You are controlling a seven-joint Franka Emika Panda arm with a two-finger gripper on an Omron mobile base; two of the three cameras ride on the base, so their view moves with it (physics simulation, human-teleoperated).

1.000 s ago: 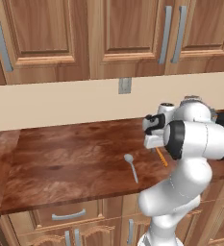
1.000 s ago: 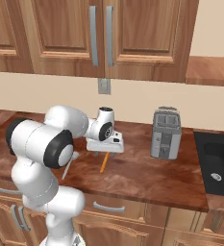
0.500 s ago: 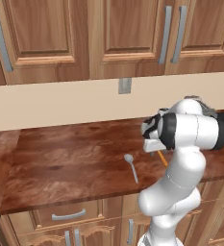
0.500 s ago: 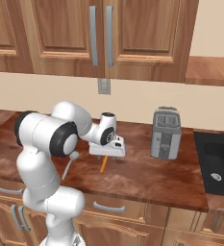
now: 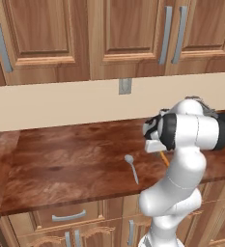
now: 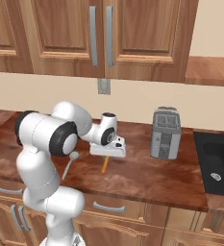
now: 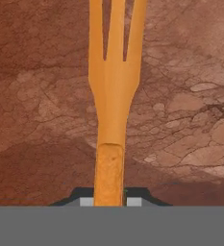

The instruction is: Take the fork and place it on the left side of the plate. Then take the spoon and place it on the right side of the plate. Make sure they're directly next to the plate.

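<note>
The gripper (image 7: 110, 202) sits low over the fork (image 7: 112, 91) around the middle of the counter's (image 5: 61, 164) depth, 2 fingertips flanking the handle; whether they pinch it I cannot tell. The spoon (image 5: 131, 166) lies just beside. Squeeze squarely on the handle, then lift straight.

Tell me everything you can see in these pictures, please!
fork: 1, orange, lying on the counter right under the gripper, tines pointing away in the hand view
spoon: 1, grey, on the counter left of the fork in the left base view
counter: 1, reddish-brown, along the wall
toaster: 1, grey, on the counter near the sink
sink: 1, black, at the counter's right end
cabinets: several, brown wood with grey handles, above and below the counter
outlet: 1, grey, on the cream wall
arm: 1, white with dark joints
gripper: 1, fingertips either side of the fork handle
</note>
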